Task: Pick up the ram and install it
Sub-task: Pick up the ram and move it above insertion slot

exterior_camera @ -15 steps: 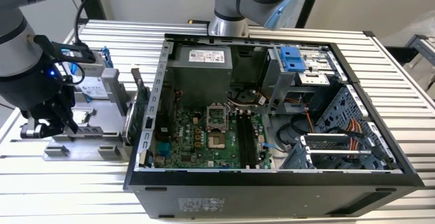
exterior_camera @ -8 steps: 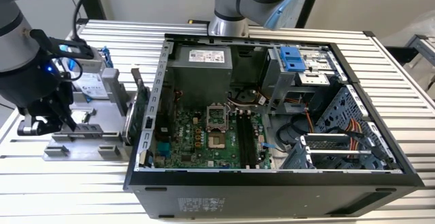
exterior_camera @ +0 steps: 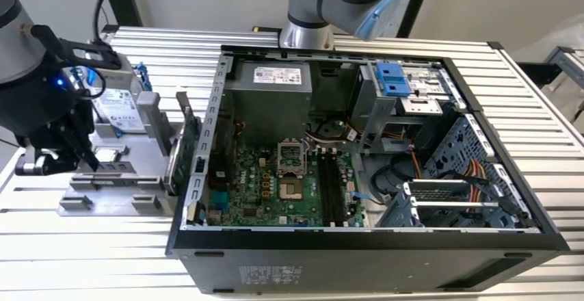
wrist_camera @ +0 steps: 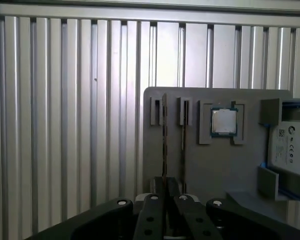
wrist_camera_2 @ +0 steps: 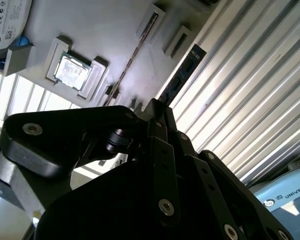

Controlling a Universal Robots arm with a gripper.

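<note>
The ram (wrist_camera_2: 182,72) is a thin dark stick that juts out from between my black fingertips. In the first wrist view the ram (wrist_camera: 164,135) shows edge-on, running down into the closed fingers. My gripper (wrist_camera_2: 157,107) (wrist_camera: 165,187) is shut on it. In the exterior view the gripper (exterior_camera: 89,163) hangs over the grey holder tray (exterior_camera: 109,191), to the left of the open computer case (exterior_camera: 365,239). The black motherboard slots (exterior_camera: 330,185) lie inside the case, well to the gripper's right in that view.
The tray (wrist_camera: 205,165) also carries a processor chip (wrist_camera: 223,121), a silver hard drive (exterior_camera: 119,102) and another thin stick (wrist_camera: 183,130) in a slot. A green card (exterior_camera: 187,147) stands between tray and case. A second arm's base (exterior_camera: 306,34) rises behind the case. Ribbed aluminium table (exterior_camera: 91,260) surrounds everything.
</note>
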